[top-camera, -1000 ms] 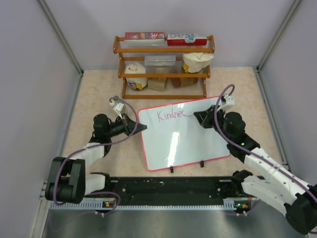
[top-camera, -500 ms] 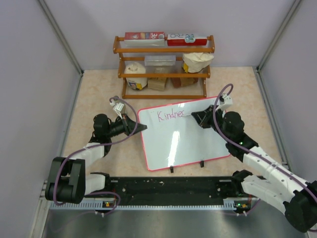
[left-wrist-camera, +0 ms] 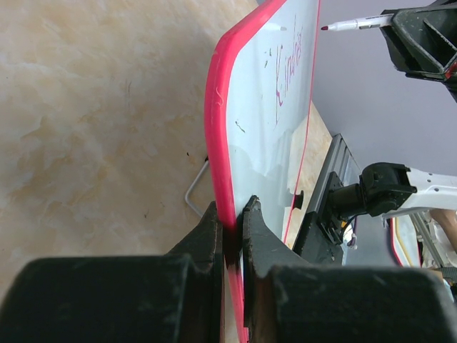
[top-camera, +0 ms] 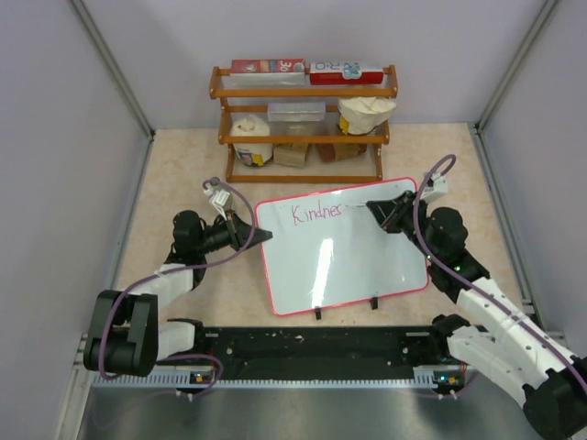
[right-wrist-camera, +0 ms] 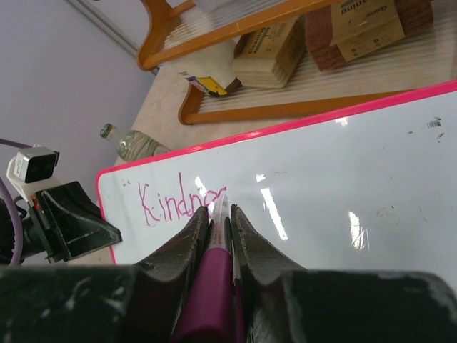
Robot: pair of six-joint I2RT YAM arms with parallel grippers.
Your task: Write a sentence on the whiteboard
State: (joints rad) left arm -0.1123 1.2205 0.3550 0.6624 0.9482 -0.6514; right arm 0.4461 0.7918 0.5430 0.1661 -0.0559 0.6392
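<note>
Whiteboard [top-camera: 353, 270] around the middle of the tabletop [top-camera: 179, 165], nearer the right edge than the left, propped at a slant on two small black clip feet toward the near edge. Sentence [top-camera: 316, 214] begun along the board's far edge in thin pink strokes, reading roughly "Kindnes", the rest not yet written. Probably light and stiff, with a glossy, slippery face: likely to skid or rock on those feet under pen pressure, so best held by the red-pink frame rather than the slick writing surface, and pressed only lightly. Smudges easily, too, so wise to stay off the fresh ink. Left gripper [top-camera: 264, 236] clamped tight on the frame at the board's left edge, one finger on each face as seen from the left wrist, a sound spot for steadying. Right gripper [top-camera: 371, 208] closed on a magenta marker [right-wrist-camera: 213, 250], tip pointing at the board just past the last letter; hard to tell whether touching or hovering just above it. Beyond the board, a wooden rack [top-camera: 303, 92] with boxes and jars along the far edge, close behind the work.
</note>
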